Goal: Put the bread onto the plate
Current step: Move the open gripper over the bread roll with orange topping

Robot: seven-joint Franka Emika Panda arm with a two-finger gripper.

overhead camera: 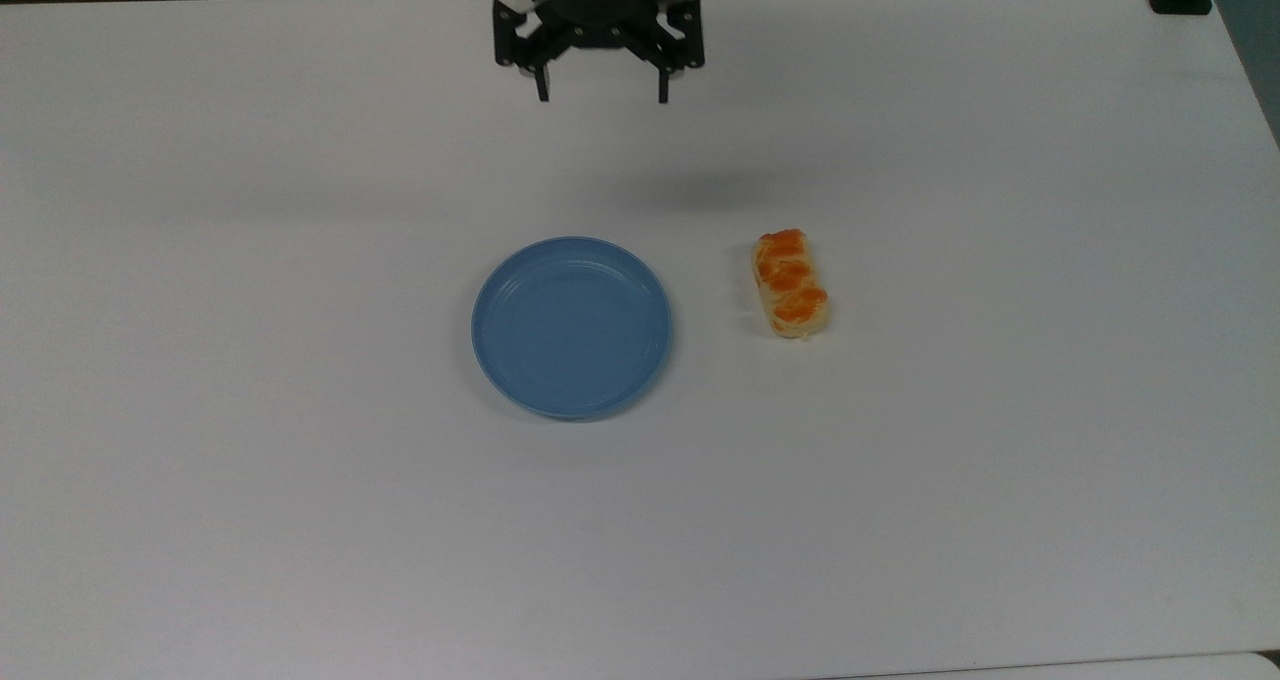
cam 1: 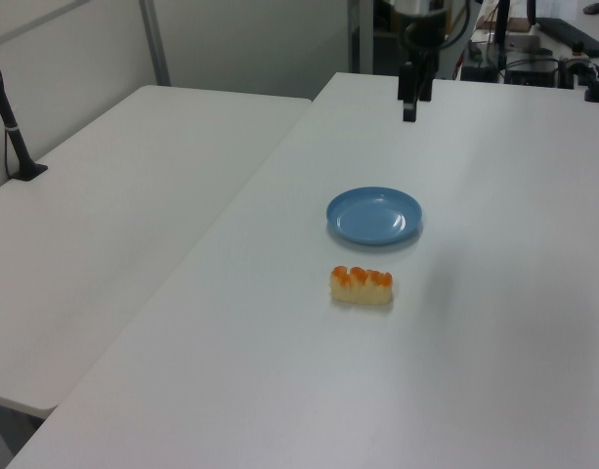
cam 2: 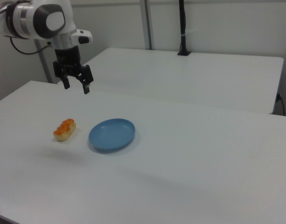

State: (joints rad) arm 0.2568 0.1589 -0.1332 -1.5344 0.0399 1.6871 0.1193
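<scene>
We see even, diffuse overhead light on the white table [overhead camera: 900, 520], bright but not harsh. In the top view a soft shadow smear lies at about one o'clock from the plate [overhead camera: 571, 328], below the gripper [overhead camera: 601, 93], and a thin dark rim hugs the plate at five o'clock. The bread [overhead camera: 790, 283] casts a faint shadow toward nine o'clock. In the left view a pale sheen sits on the plate's inner wall at four o'clock. Focus is mildly soft everywhere; table edges look straight.
</scene>
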